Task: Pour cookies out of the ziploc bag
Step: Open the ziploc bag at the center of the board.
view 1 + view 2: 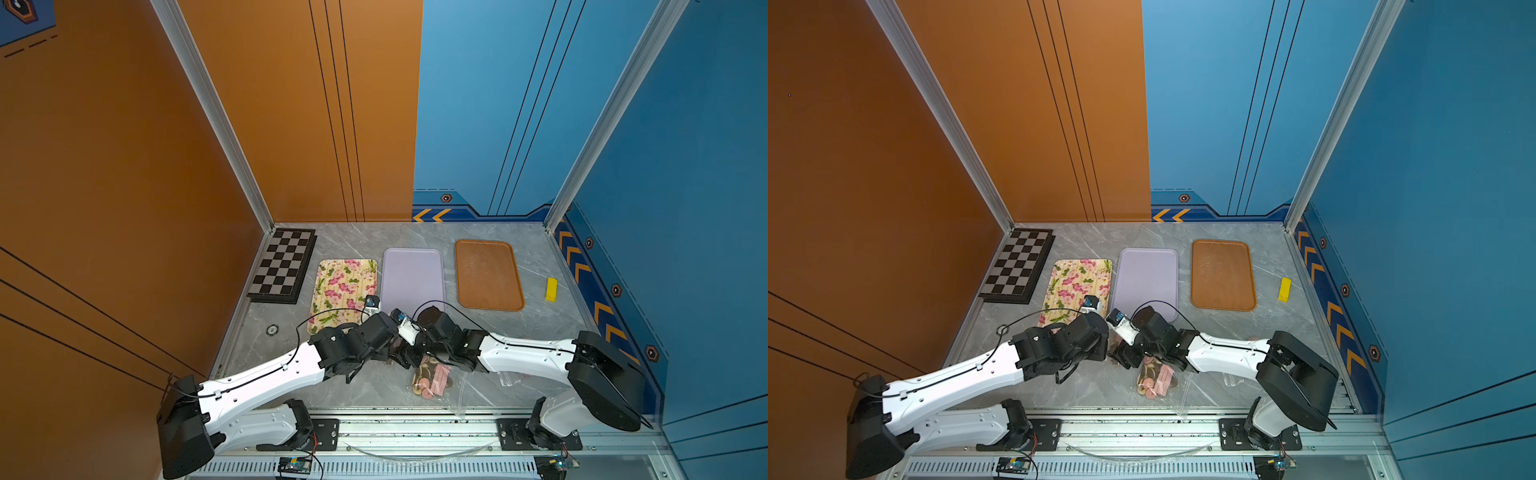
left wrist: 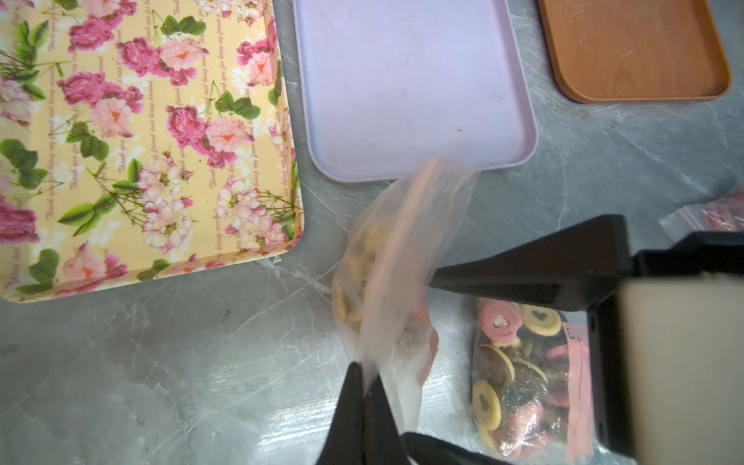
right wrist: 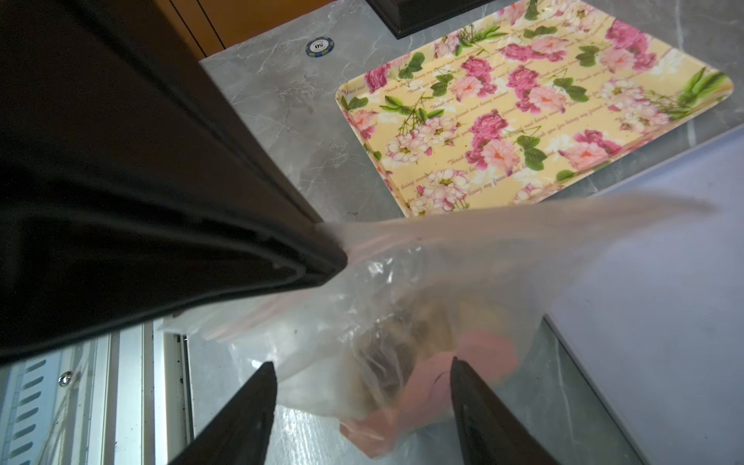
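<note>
A clear ziploc bag [image 2: 396, 257] hangs just above the grey table, blurred by motion. My left gripper [image 2: 364, 376] is shut on one edge of it. Tan cookies [image 3: 426, 338] sit bunched in its low end. My right gripper [image 3: 362, 364] is open, with its fingers on either side of that low end; whether they touch the bag I cannot tell. A second bag of pink, yellow-ringed and dark cookies [image 2: 519, 374] lies flat on the table beside it, seen in both top views [image 1: 430, 379] [image 1: 1156, 380]. In the top views the arms hide both grippers.
Three trays lie behind the bag: floral tray [image 1: 347, 286], lilac tray [image 1: 411, 274], brown tray [image 1: 488, 274]. A chessboard [image 1: 284, 266] is at the back left, a poker chip [image 1: 272, 330] at the left and a yellow block [image 1: 551, 289] at the right.
</note>
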You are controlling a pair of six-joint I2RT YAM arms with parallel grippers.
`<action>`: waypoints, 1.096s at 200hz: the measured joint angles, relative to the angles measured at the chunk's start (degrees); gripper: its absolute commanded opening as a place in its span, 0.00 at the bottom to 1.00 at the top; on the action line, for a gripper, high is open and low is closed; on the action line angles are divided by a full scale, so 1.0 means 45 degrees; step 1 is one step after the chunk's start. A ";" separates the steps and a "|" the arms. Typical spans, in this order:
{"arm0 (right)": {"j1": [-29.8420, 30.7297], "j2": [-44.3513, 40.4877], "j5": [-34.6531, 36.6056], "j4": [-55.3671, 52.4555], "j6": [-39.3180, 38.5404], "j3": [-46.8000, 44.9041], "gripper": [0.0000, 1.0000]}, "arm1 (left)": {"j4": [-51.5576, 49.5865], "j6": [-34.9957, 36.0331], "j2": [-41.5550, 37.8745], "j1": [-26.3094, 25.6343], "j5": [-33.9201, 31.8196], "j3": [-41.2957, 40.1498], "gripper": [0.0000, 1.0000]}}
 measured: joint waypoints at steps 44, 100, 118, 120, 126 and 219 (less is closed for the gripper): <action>-0.0408 0.0515 -0.0442 0.0092 0.0024 0.0515 0.66 | 0.0364 -0.0005 -0.0053 0.0000 0.0107 -0.0413 0.00; -0.0840 0.1039 -0.1545 -0.0015 0.0189 0.1122 0.42 | 0.0442 -0.0092 -0.0389 0.0029 0.0083 -0.0612 0.00; -0.0826 0.1224 -0.1768 -0.0112 0.0141 0.1365 0.33 | 0.0437 -0.0136 -0.0432 0.0044 0.0015 -0.0675 0.00; -0.0826 0.1243 -0.1778 -0.0117 0.0121 0.1379 0.32 | 0.0437 -0.0146 -0.0432 0.0044 0.0010 -0.0685 0.00; -0.0826 0.1282 -0.1807 -0.0131 0.0141 0.1404 0.28 | 0.0442 -0.0155 -0.0432 0.0049 0.0000 -0.0699 0.00; -0.0928 0.1404 -0.2050 -0.0287 0.0296 0.1423 0.00 | 0.0529 -0.0539 -0.1180 0.0282 -0.0359 -0.1399 0.45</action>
